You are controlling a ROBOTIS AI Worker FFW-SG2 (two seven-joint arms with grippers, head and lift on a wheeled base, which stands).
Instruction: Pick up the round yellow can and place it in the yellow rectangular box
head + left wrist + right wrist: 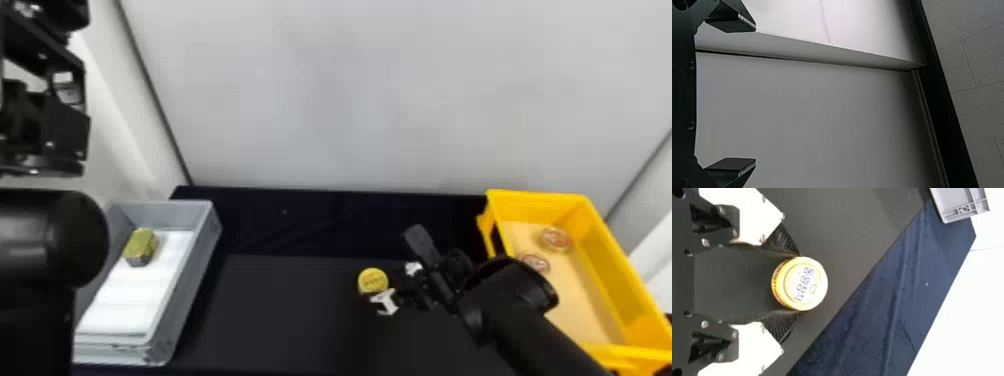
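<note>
The right gripper (pixel 382 284)'s jaws pinch the round yellow can (pixel 373 280) over the worktop (pixel 280 305), between the 2 containers. The yellow rectangular box (pixel 617 255) holds 2 round items (pixel 556 239); the grey bin (pixel 192 270), 1 yellowish block (pixel 141 246) on a white liner (pixel 125 302). The left gripper (pixel 65 115)'s jaws are spread.

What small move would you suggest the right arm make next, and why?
Probably a short, straight lift: the jaws of the right gripper seem to meet the round yellow can on opposite sides, and the yellow rectangular box has raised walls to clear.
</note>
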